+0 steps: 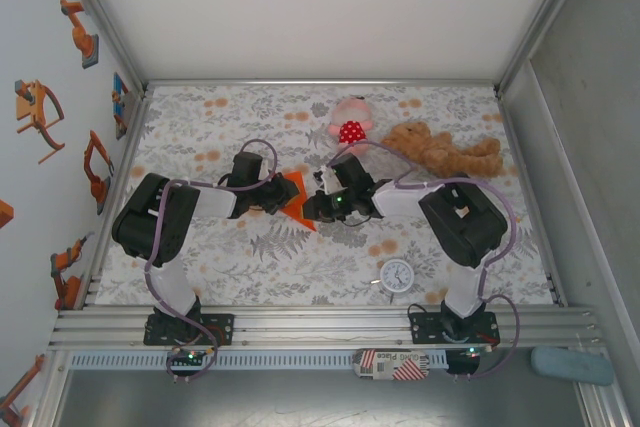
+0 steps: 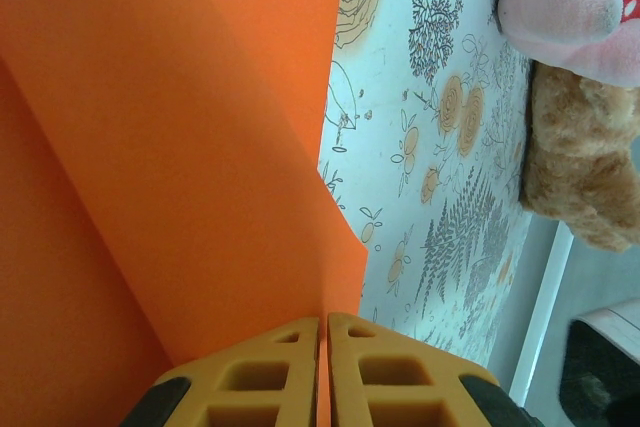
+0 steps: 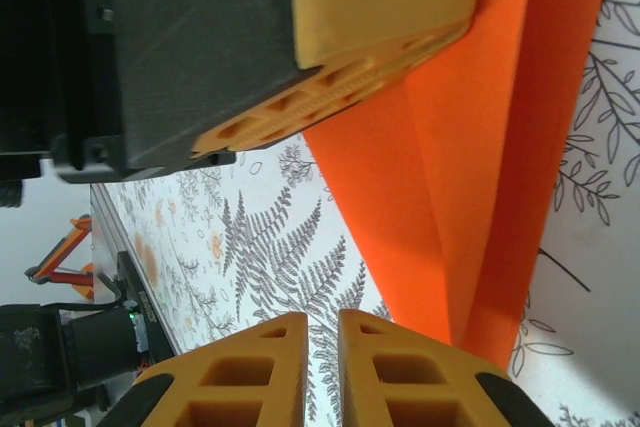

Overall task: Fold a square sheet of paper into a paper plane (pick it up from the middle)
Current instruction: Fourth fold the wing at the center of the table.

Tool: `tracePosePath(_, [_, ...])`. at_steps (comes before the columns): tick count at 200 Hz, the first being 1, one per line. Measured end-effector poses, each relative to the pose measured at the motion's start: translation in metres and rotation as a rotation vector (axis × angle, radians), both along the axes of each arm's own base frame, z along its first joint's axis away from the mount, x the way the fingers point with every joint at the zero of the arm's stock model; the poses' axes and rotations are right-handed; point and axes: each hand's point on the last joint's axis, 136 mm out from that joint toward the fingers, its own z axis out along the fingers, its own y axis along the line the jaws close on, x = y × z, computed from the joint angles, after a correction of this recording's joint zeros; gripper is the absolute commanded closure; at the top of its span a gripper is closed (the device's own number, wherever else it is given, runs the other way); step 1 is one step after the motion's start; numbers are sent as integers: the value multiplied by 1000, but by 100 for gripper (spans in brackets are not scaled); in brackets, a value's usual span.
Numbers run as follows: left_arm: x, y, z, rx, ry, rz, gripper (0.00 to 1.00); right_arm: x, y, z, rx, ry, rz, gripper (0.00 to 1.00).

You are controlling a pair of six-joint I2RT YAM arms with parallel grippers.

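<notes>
Elbow bent outward, left arm [image 1: 205,202] reaches inward, fingers [image 2: 265,372] pinching orange sheet [image 2: 180,147].

Folded orange paper [image 3: 470,217] runs 1 to 6 o'clock on floral tabletop [image 3: 250,247]; left pincer [image 3: 400,47] at 10; right pincer [image 3: 322,332] at 4, fingers slightly apart.

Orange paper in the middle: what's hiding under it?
Around the orange paper the leaf-patterned tablecloth shows, so it likely continues beneath. Anything directly under the folded sheet is covered and cannot be seen.
</notes>
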Motion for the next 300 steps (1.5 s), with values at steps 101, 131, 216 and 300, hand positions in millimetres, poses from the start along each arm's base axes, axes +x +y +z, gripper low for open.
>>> tracePosePath(101, [-2, 1, -7, 11, 20, 1, 89, -5, -4, -17, -39, 40, 9, 85])
tracePosePath(131, [-3, 1, -7, 11, 22, 0, 89, -6, -4, -22, -46, 48, 9, 85])
tracePosePath(216, [-3, 2, -9, 14, 28, 0, 89, -6, -5, -30, -57, 54, 15, 85])
tracePosePath(300, [-1, 2, -9, 9, 35, -1, 89, -6, -7, -32, -84, 50, 27, 86])
